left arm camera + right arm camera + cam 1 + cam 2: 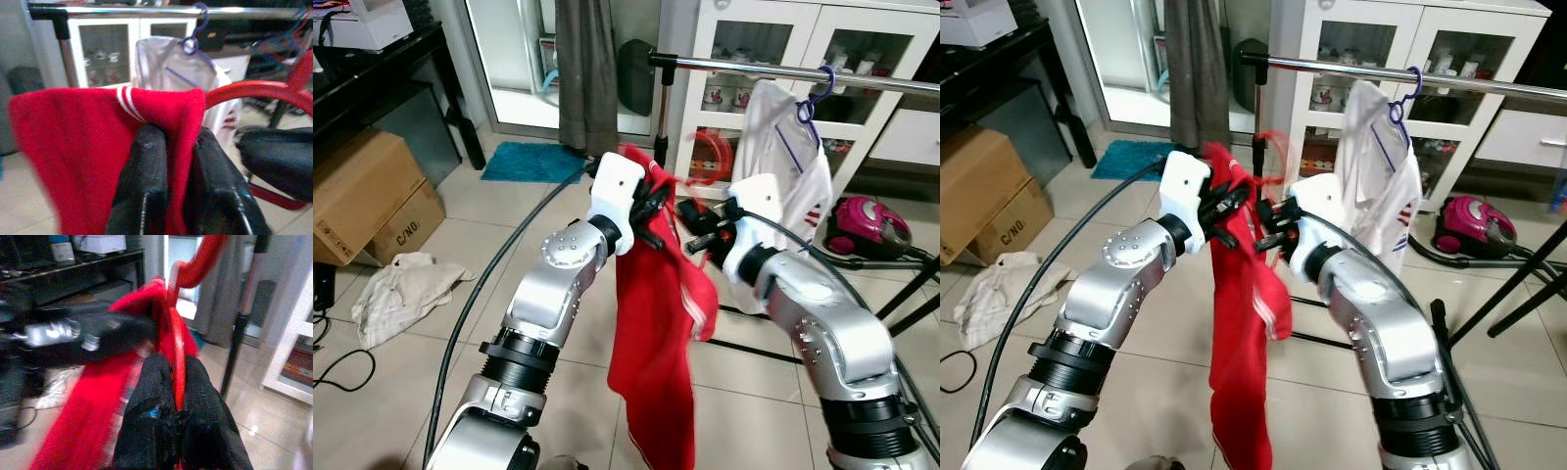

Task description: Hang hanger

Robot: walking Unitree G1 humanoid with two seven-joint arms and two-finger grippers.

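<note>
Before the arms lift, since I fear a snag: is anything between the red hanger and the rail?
Nothing visible blocks the red plastic hanger, held with the red cloth by both pincers, from the bare stretch of metal rail. The white shirt on a purple hanger hangs further along, toward the robot's right.

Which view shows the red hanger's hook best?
Right eye view: the hook arcs above the red shirt, below the rail. Left eye view shows it fainter. Left wrist view shows the hanger's curved bar; right wrist view shows the right tool clamping the hanger's wire.
</note>
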